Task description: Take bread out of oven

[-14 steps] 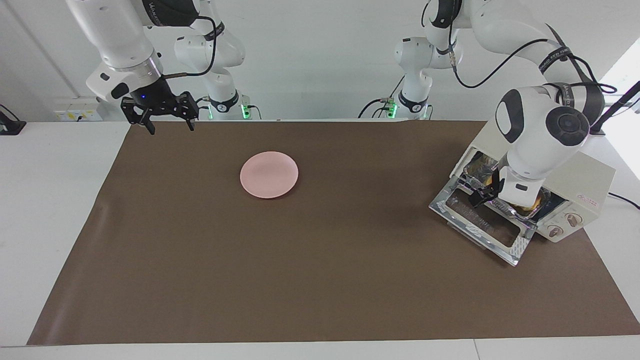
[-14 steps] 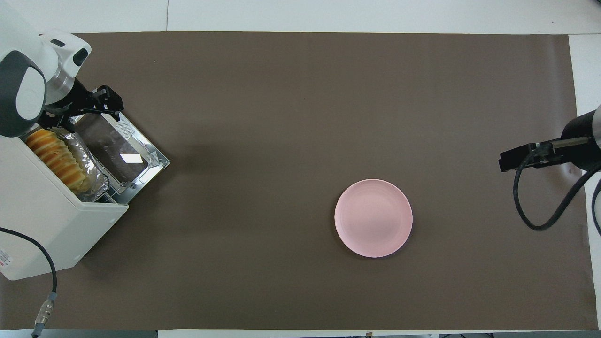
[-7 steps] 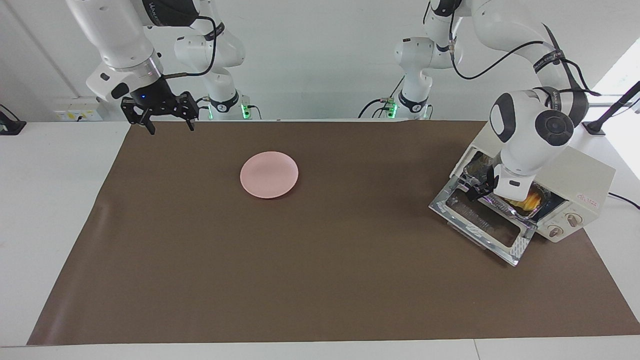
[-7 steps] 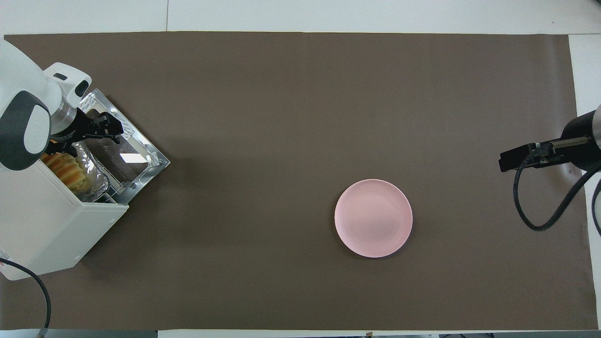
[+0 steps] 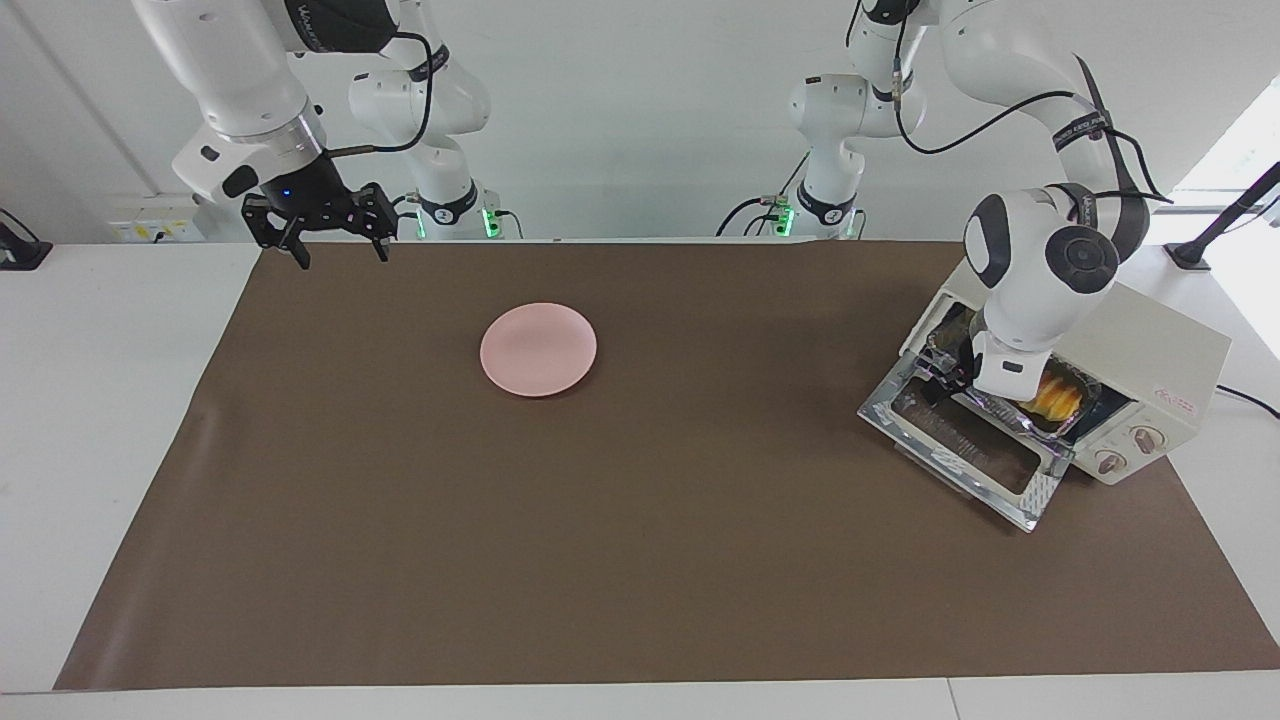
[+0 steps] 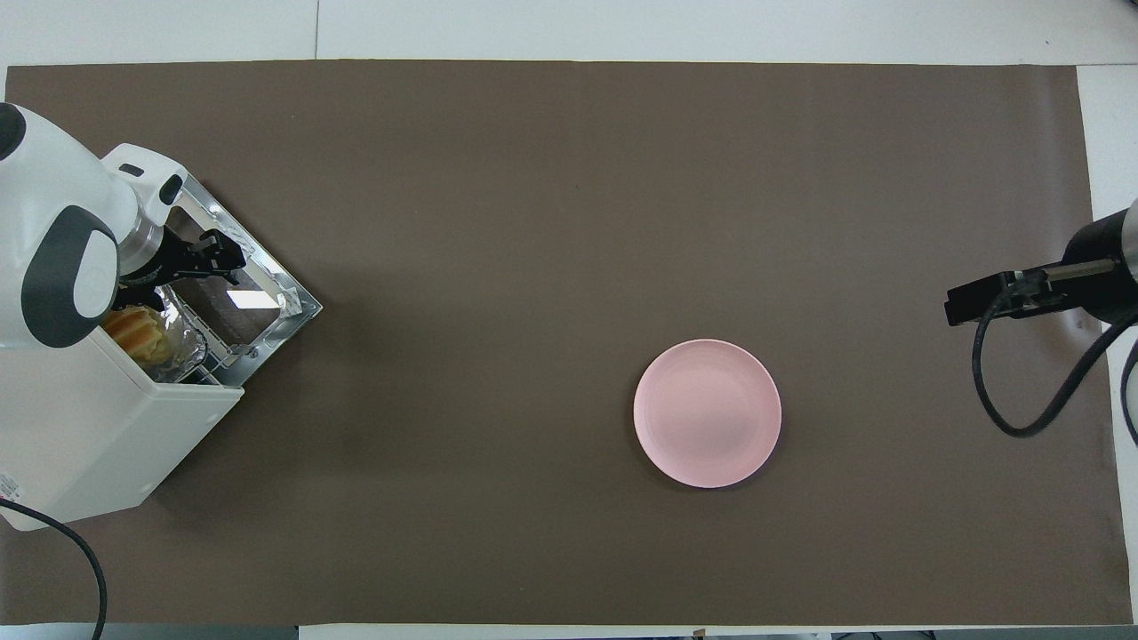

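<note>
**Bread in the open oven**

One ridged, golden bread (image 5: 1058, 396) is seen on crinkled foil (image 6: 182, 342) inside the boxy cream oven (image 5: 1165, 365), just beside the left gripper (image 6: 209, 258), whose fingers stand apart over the mirrored drop-down door (image 5: 965, 450). The right gripper (image 5: 335, 245), fingers spread, waits above the brown mat's (image 5: 640, 520) corner. One round pink plate (image 5: 538, 349) lies between both grippers.

White glossy arms (image 5: 1040, 270), dark grey joint caps, black fingers (image 5: 297, 255), looping black cables, green base lights

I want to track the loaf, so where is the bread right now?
The bread lies in the foil tray inside the open oven, at the left arm's end of the table, partly covered by the left gripper.
</note>
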